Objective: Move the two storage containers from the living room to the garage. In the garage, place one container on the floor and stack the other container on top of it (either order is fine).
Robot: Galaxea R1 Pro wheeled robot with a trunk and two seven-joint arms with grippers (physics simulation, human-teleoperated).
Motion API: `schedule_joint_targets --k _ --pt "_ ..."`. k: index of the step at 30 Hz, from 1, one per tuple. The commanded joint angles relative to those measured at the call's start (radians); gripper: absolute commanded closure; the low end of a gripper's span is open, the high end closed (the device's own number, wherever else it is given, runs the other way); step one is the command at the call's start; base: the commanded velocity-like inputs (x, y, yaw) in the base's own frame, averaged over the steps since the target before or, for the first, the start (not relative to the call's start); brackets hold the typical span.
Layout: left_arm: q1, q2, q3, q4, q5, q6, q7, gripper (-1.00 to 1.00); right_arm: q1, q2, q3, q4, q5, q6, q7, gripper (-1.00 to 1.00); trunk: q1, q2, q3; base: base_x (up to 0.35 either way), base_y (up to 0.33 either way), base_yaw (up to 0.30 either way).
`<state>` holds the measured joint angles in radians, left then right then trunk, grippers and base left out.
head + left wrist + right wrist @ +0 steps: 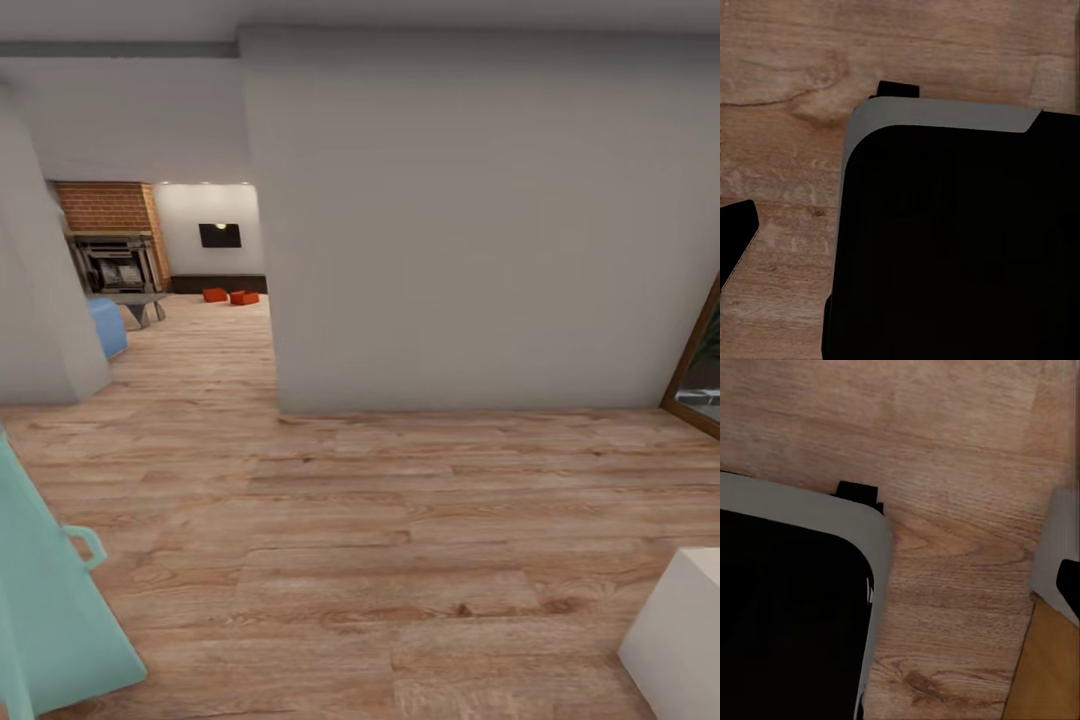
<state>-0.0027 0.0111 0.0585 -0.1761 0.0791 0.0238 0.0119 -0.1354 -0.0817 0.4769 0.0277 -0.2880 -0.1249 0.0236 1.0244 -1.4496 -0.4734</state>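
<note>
A broad white wall (460, 230) blocks most of my forward view; light plank flooring (330, 540) runs under me and left through an opening into the living room (200, 250), with a brick fireplace (110, 240) and a blue sofa end (108, 325).

The two storage containers (230, 296) sit far off on that room's floor, close together, well apart from me. Judgement: thin-walled, lidless bins, likely light and somewhat flexible. A pinch over a long rim may bow it, so I would take the short end walls, one arm each.

Nearer: teal object (50, 600) at my left, white block (680, 630) at my right.

Wrist views add planks under my dark base (952, 247) and, at the right one's edge, a grey and tan object; they give no sight of the bins. Both jaws: state cannot be told from any view.
</note>
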Motion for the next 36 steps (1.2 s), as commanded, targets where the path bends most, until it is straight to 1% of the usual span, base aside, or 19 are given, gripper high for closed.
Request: schedule_joint_targets --k 1,6,9,27,36 --pt "0.0 0.0 0.003 -0.001 0.008 0.002 0.0 -1.0 -0.001 0.0 0.008 0.003 -0.006 -0.006 0.002 -1.0 0.001 0.0 -0.001 0.322 0.0 0.0" --pt "0.0 0.001 0.003 -0.001 0.008 0.002 0.0 -1.0 -0.001 0.001 0.008 0.003 0.0 -0.007 0.002 -1.0 0.001 0.0 -0.001 0.322 0.0 0.0" --pt "0.0 0.001 0.003 -0.001 0.008 0.002 0.0 -1.0 -0.001 0.002 0.004 0.003 -0.006 -0.005 0.004 -1.0 0.001 0.0 -0.001 0.323 0.0 0.0" --pt "0.0 0.001 0.003 -0.002 0.007 0.002 0.0 -1.0 -0.001 0.002 0.001 0.003 -0.004 -0.01 0.004 -1.0 0.001 0.0 -0.001 0.322 0.0 0.0" --pt "0.0 0.001 0.003 -0.002 0.007 0.002 0.0 -1.0 -0.001 0.002 -0.001 0.003 -0.009 -0.016 0.004 -1.0 0.001 0.0 -0.001 0.322 0.0 0.2"
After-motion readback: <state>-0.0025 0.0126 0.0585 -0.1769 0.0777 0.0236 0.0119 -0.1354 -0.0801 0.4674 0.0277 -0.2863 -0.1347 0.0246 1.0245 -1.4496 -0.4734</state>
